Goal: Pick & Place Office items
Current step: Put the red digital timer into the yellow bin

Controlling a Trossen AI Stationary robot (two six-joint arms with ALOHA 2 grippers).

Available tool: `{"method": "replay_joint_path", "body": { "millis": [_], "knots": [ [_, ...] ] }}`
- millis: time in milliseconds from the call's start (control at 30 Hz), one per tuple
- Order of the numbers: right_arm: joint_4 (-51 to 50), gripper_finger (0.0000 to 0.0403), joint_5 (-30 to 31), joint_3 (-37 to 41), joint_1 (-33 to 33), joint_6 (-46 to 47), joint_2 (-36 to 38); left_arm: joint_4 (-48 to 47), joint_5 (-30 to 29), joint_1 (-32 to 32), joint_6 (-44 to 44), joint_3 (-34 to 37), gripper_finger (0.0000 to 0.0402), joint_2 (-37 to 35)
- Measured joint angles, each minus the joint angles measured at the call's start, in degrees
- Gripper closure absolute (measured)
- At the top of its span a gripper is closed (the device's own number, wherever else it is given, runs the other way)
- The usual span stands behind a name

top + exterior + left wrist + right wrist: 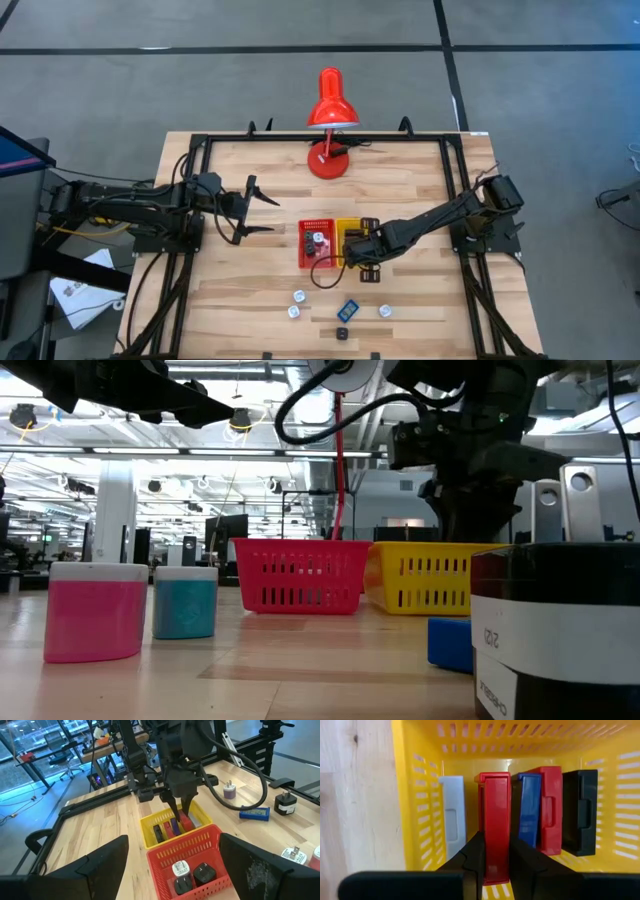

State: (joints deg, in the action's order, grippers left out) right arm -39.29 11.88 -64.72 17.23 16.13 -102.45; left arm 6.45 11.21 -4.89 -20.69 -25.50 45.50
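Observation:
My right gripper (495,839) reaches down into the yellow tray (349,226) and is shut on a red flat rectangle (495,810). Beside it a grey (452,812), a blue (529,807), another red (551,805) and a black rectangle (581,807) stand on edge in that tray. The red tray (200,845) holds white and black knob-like pieces (181,868). More items lie on the table's near part: white plugs (298,296), a blue rectangle (348,309) and a black piece (342,333). My left gripper (272,216) hovers open, left of the trays. My right gripper pinches the red rectangle between its two fingers (476,851), one on each broad face, at its upper end (495,865). The fingers (181,812) come from above, pointing down into the yellow tray. The rectangle stands on edge between the grey and blue ones.
A big red desk lamp (331,120) stands at the table's far edge. A black frame (200,150) runs round the table top. Bare wood lies between the lamp and the trays. In the low view a pink (96,610) and a teal piece (184,601) stand close to the camera.

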Motion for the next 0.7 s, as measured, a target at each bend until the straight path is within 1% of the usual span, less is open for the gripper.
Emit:
{"method": "replay_joint_path", "body": {
  "millis": [267, 400, 700],
  "knots": [
    [0.1, 0.0345, -0.5, 0.4, -0.5, 0.2, -1.0, 0.0, 0.0, 0.0, 0.0, 0.0, 0.0098, 0.0],
    [0.1, 0.0344, -2.5, 0.4, -0.5, 0.4, -1.0, 0.0, 0.0, 0.0, 0.0, 0.0, 0.0096, 0.0],
    [-0.1, 0.0341, -2.8, 0.4, -0.9, 0.4, -1.0, 0.0, 0.0, 0.0, 0.0, 0.0, 0.0096, 0.0]
  ]
}}
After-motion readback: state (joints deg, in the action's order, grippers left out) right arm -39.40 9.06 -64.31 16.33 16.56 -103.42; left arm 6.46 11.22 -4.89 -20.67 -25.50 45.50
